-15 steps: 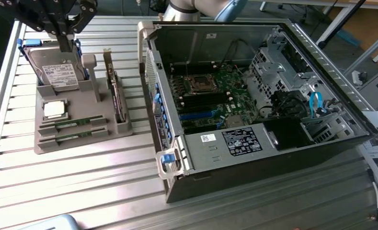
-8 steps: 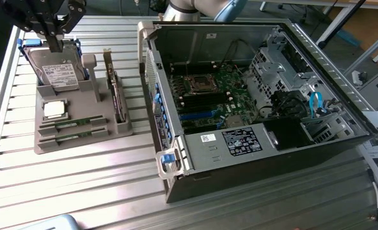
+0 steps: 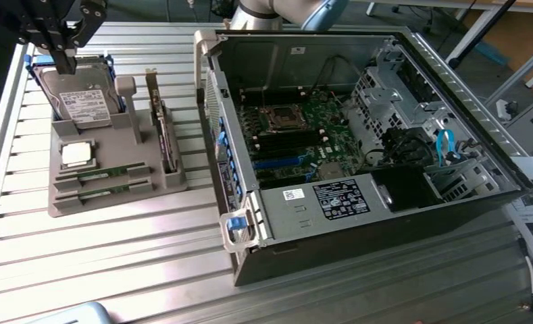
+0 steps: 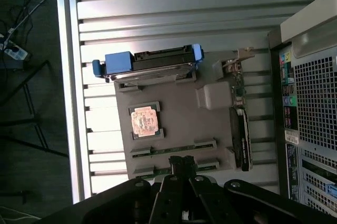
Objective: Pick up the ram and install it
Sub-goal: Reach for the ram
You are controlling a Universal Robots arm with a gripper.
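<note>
Bench: table (image 3: 113,256) of ribbed aluminium slats, with strong glare on the slats toward the exterior view's left. At the far left of the exterior view, at the back of the table, is the black gripper (image 3: 65,66). Its fingers are pressed together with nothing between them, and it hangs high in front of the hard drive (image 3: 86,98) without touching it. The hard drive, in blue rails, stands tilted at the back of a grey holder (image 3: 122,156) that lies flat on the slats. In front of the drive, a square silver processor (image 3: 77,154) sits in its pocket. Toward the holder's front edge are two parallel slots, each with a stick set on edge: the inner ram stick (image 3: 104,174) just beside the processor, and the outer ram stick (image 3: 104,192) close to it but apart. Both are seated in the holder and neither is gripped. On the holder's right side an expansion card (image 3: 163,128) stands upright on edge. Close beside the holder, further right, an open computer case (image 3: 275,61) lies on its side, with the motherboard (image 3: 311,128) exposed and blue cables (image 3: 444,150) by the drive bays. At the exterior view's right edge loose papers (image 3: 532,216) lie beyond the case. In the wrist view the closed gripper (image 4: 182,162) lines up over the outer ram stick (image 4: 208,167), with the inner ram stick (image 4: 174,149) just past it. Off the table edge (image 4: 174,2) is dark floor (image 4: 31,129) with a power strip (image 4: 13,51) and trailing cables.
</note>
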